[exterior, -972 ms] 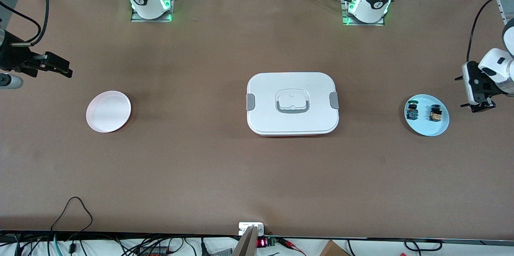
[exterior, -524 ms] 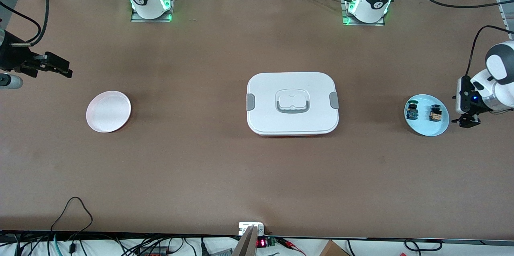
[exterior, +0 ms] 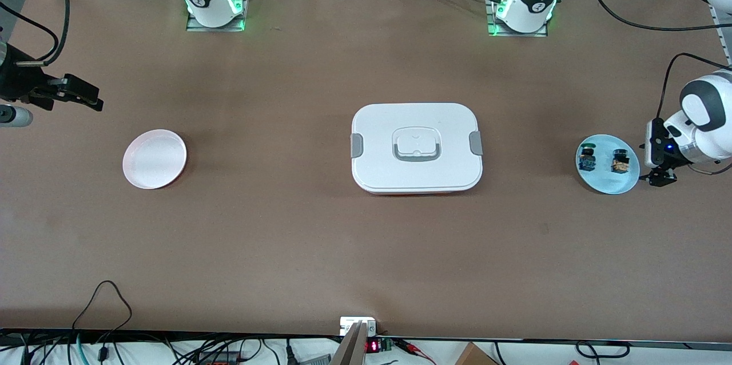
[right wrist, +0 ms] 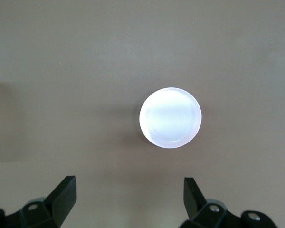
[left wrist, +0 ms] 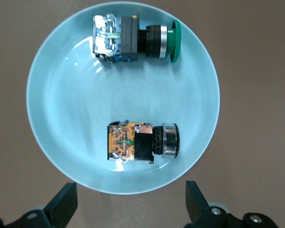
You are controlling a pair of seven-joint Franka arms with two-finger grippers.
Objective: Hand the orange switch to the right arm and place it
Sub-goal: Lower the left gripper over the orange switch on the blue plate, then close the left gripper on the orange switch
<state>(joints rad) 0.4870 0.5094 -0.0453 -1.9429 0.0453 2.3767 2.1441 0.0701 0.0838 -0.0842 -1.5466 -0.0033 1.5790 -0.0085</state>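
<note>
Orange switch (left wrist: 141, 142) lies on your blue plate (exterior: 623, 185) near the tabletop's left-arm edge, beside the green switch (left wrist: 133, 38). Your left gripper (left wrist: 128, 209) hangs beside the plate's rim, fingers wide apart, holding nothing. Your right gripper (right wrist: 128, 204) waits, spread wide, over the pink plate (right wrist: 170, 117).

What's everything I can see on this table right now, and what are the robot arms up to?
Orange switch: one, orange body with black head, lying on the blue plate.
Blue switch: one, blue body with green head, on the same plate.
Blue plate: one, light blue, at the left arm's end of the table.
Pink plate: one, pale pink, at the right arm's end.
Lidded box: one, white with grey clips, mid-table.
Left gripper: open, beside the blue plate's rim.
Right gripper: open, waiting near the pink plate.
</note>
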